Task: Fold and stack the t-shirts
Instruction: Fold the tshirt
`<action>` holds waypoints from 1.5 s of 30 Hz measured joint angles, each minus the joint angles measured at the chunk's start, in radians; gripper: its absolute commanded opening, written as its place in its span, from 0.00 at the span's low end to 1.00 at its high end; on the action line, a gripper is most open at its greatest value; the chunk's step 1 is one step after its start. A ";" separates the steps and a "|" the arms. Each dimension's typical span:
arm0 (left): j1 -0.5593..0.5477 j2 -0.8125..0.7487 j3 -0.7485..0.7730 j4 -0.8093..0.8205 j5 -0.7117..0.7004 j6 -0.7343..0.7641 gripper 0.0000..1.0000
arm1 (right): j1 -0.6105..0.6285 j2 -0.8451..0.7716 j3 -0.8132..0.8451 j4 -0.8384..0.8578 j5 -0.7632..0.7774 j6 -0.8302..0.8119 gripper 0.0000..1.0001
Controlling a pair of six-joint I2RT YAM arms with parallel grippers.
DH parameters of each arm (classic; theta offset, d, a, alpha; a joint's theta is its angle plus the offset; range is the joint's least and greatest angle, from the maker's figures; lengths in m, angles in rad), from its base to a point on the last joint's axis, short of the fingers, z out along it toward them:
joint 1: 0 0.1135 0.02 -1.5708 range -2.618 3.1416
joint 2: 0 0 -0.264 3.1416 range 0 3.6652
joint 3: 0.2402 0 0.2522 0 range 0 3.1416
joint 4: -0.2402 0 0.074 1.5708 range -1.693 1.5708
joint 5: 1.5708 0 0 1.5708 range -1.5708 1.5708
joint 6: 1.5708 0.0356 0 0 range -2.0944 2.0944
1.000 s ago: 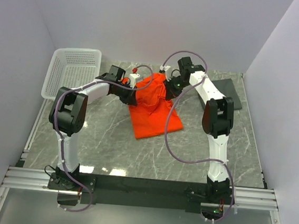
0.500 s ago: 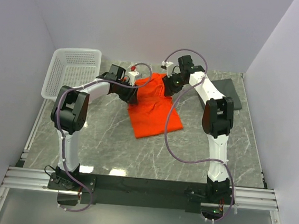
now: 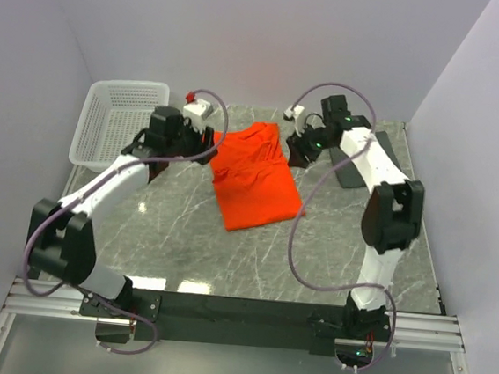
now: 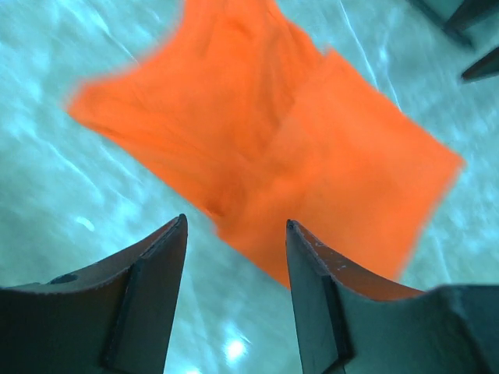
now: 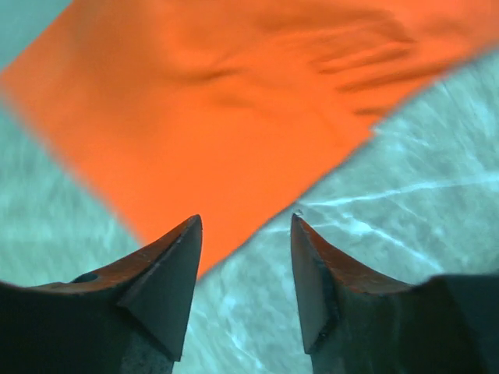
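Orange t-shirt [image 3: 255,174] lies part-folded on the desk [image 3: 332,248], between two tools that hold nothing.

The left tool [image 4: 235,222] and the right tool [image 5: 245,218] both stand with their jaws moderately apart and empty, each just off the shirt's edge on its own side, the cloth spread ahead of the fingertips. The shirt looks light, limp and creased, so I'd expect it to sag and trail wherever it is not held, though a firm pinch should do it no harm. The best hold seems to be the corner or edge nearest each tool, catching every layer at once. The dark grey shirt [image 3: 387,150] lies flat behind the right tool, partly under that arm.
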 measured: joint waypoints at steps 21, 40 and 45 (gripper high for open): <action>-0.510 0.077 -0.292 -0.016 -0.260 0.052 0.62 | 0.034 -0.245 -0.589 -0.016 -0.001 -0.811 0.66; -0.511 0.205 -0.225 -0.028 -0.366 0.058 0.41 | 0.041 -0.198 -0.576 0.005 0.048 -0.789 0.65; -0.511 0.206 -0.224 -0.024 -0.366 0.055 0.39 | 0.060 -0.164 -0.574 0.023 0.089 -0.747 0.61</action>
